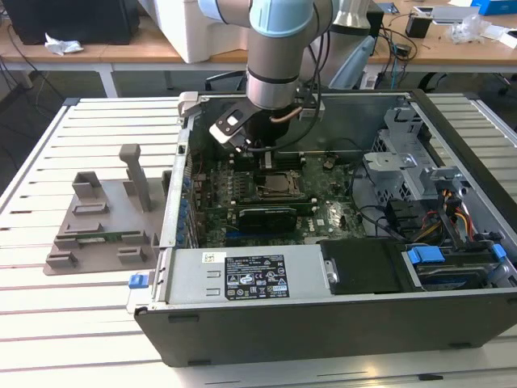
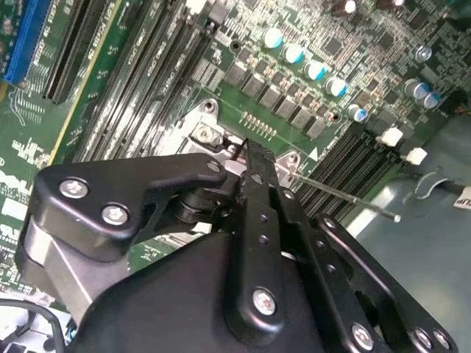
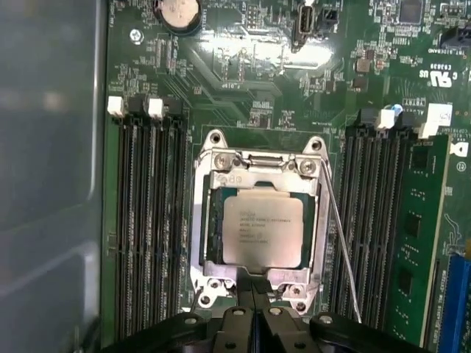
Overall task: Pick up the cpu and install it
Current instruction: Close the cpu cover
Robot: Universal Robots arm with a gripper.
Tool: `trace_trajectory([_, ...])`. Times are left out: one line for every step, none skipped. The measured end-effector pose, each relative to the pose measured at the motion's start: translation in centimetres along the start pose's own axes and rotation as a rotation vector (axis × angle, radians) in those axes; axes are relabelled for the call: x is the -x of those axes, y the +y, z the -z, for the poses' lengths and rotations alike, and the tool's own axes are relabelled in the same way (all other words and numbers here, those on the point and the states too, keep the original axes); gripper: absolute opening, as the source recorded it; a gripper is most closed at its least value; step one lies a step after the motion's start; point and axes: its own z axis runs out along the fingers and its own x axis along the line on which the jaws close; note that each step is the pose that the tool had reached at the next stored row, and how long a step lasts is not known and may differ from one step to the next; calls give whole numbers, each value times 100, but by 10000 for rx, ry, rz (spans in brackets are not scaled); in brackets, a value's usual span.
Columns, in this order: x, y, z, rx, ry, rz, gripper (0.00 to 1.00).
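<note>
Here's the arm (image 1: pixel 279 48) reaching down into the open computer case (image 1: pixel 323 327) on the table (image 1: pixel 81 323), and the cpu (image 3: pixel 263 232) is not in the claw (image 3: pixel 254 294) at all. It lies flat in the socket (image 3: pixel 221 165) on the green board (image 1: pixel 331 214), shiny top up and square to the metal frame around it, which looks like a chip already seated. The claw's two fingers (image 3: pixel 243 312) are pressed together with only a hairline seam between them and nothing held, their tips right at the edge of the socket frame. That reads like a claw placed to press or nudge, not to carry. The thin wire lever (image 3: pixel 342 250) beside the socket angles away from the frame, so I judge the latch is not yet locked down. Rows of black memory slots (image 3: pixel 143 213) flank the socket on both sides, and a green memory stick (image 3: pixel 416 243) stands in one beyond the lever. In the exterior view, the grey parts holder (image 1: pixel 101 234) sits at nine o'clock of the case, well clear of the work, and the black card (image 1: pixel 262 214) lies at six o'clock of the socket.
</note>
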Motion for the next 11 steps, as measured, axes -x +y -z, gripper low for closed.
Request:
trace_trajectory([3, 32, 3, 0, 31, 4, 11])
trace_trajectory([5, 70, 6, 2, 78, 6, 11])
trace_trajectory([7, 104, 8, 1, 107, 8, 11])
trace_trajectory([9, 135, 10, -4, 122, 11, 11])
trace_trajectory([12, 179, 10, -16, 124, 9, 11])
trace_trajectory([14, 206, 9, -25, 124, 8, 11])
trace_trajectory([16, 236, 8, -35, 124, 11, 11])
trace_trajectory([19, 292, 6, -56, 125, 6, 11])
trace_trajectory([22, 339, 5, -72, 124, 8, 11])
trace_trajectory([25, 387, 5, -91, 123, 6, 11])
trace_trajectory([31, 483, 8, -113, 125, 6, 11])
